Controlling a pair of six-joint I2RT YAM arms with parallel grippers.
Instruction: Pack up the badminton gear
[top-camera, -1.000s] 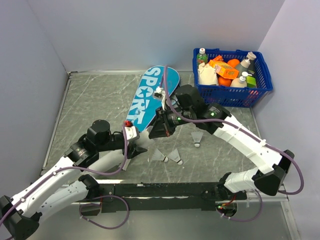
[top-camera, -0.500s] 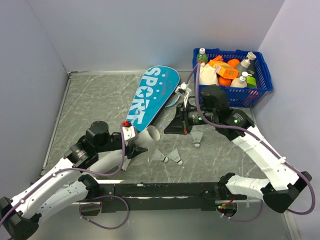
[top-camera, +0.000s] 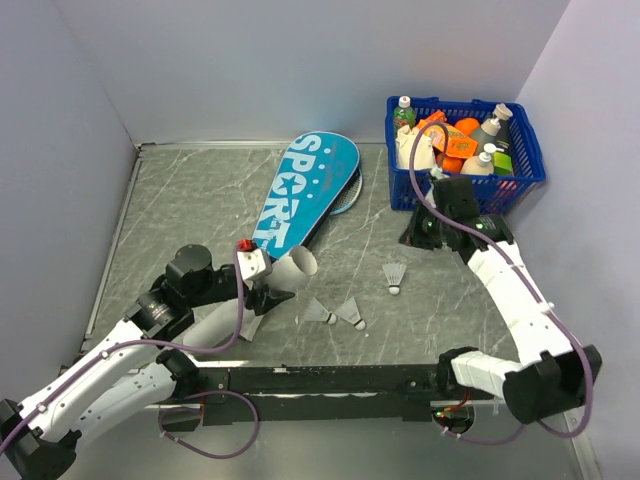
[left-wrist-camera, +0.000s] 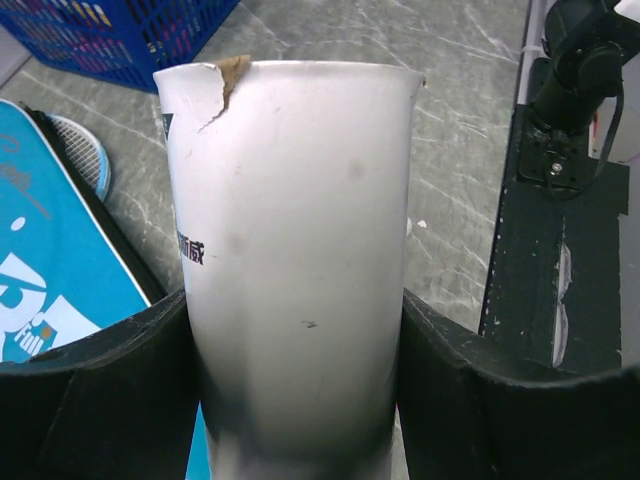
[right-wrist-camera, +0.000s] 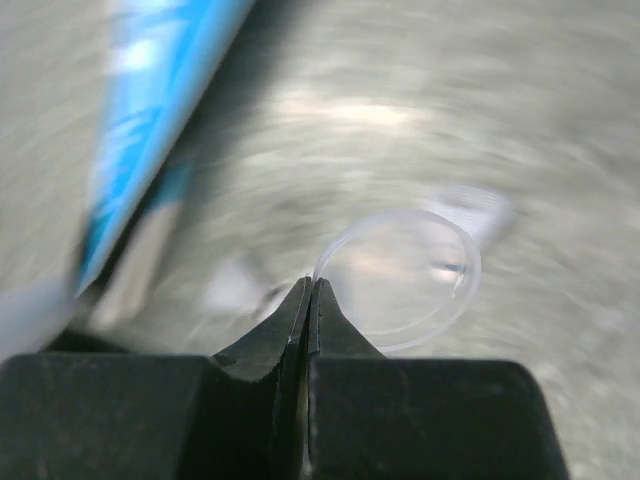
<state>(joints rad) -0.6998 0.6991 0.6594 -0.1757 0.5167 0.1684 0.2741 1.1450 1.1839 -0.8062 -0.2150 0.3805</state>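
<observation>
From the overhead camera I get bright, even, diffuse light with no glare on the grey table (top-camera: 200, 200); shadows are soft and short, lying under both arms and beside the blue basket (top-camera: 470, 190); everything there but the moving right gripper is sharp. My left wrist view is well lit too; the white tube (left-wrist-camera: 300, 220) fills it, crisp at its torn rim, greying into shadow toward the bottom of the frame. My right wrist view is badly motion-smeared; the blue bag (right-wrist-camera: 150, 100) and the table streak, with a pale washed-out patch near the top; the right gripper (right-wrist-camera: 310, 290) and the clear ring (right-wrist-camera: 398, 280) at its tips read fairly sharp.
</observation>
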